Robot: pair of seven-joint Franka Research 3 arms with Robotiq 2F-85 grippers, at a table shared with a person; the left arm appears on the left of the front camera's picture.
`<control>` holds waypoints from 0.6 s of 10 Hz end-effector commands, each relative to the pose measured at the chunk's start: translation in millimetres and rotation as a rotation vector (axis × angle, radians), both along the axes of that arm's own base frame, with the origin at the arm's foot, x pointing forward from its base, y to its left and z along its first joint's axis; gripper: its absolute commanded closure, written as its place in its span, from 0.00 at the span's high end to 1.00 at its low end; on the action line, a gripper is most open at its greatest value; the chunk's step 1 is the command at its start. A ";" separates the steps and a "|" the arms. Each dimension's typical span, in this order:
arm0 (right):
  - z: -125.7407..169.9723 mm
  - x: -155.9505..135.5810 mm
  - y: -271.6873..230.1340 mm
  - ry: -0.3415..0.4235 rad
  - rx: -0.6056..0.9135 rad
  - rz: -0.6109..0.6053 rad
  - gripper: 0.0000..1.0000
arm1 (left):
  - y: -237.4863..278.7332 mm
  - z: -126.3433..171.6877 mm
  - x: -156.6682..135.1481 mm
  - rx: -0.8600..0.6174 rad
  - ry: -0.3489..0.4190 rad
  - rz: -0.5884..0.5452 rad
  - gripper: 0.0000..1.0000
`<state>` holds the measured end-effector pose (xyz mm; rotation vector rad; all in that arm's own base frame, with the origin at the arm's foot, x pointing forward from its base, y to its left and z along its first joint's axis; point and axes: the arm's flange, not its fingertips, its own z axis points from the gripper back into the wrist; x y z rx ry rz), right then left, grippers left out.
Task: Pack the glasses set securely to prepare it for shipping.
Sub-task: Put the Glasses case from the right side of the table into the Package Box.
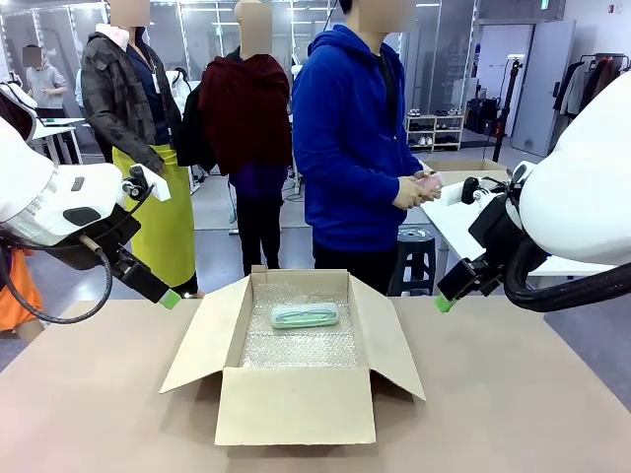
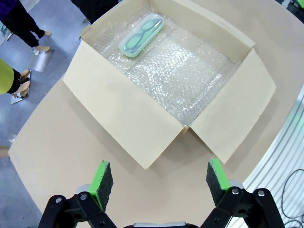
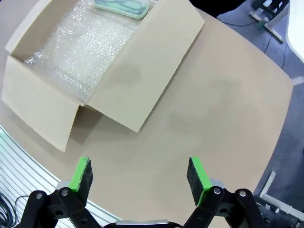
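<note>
- Left gripper [image 2: 157, 164]: jaws spread wide, nothing between the green pads [image 2: 100, 178] and nothing touched. It hangs over the table [image 1: 513, 394], left of the box [image 1: 296, 404].
- Right gripper [image 3: 139, 160]: jaws just as wide and likewise empty, hanging right of the box.
- Box: open, all four flaps folded out, its floor lined with bubble wrap [image 1: 296, 347].
- Mint case [image 1: 305, 315]: lies flat on the wrap toward the back of the box, with glasses visible through it.
- Pink case [image 1: 429, 183]: held in both hands [image 1: 412, 191] of a person [image 1: 345, 148] in a blue hoodie, who stands beyond the box, well apart from it.
- Table: plain brown top, with the box at mid-table.
- Room: grey floor [image 1: 217, 251]. Two dressed mannequins [image 1: 246, 128] stand beyond the box to its left, with a shelf [image 1: 434, 131] and clothes rail [image 1: 592, 84] far off to its right.
</note>
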<state>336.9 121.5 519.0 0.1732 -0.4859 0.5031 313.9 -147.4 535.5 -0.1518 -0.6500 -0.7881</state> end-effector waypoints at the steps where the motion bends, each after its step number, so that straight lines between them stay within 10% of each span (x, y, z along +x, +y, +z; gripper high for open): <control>1: -0.9 0.1 1.6 -0.006 -0.004 -0.007 1.00 | 0.9 0.0 0.0 -0.009 0.001 -0.009 1.00; 6: -0.9 0.1 1.6 -0.006 -0.004 -0.007 1.00 | 0.9 0.0 0.0 -0.009 0.001 -0.009 1.00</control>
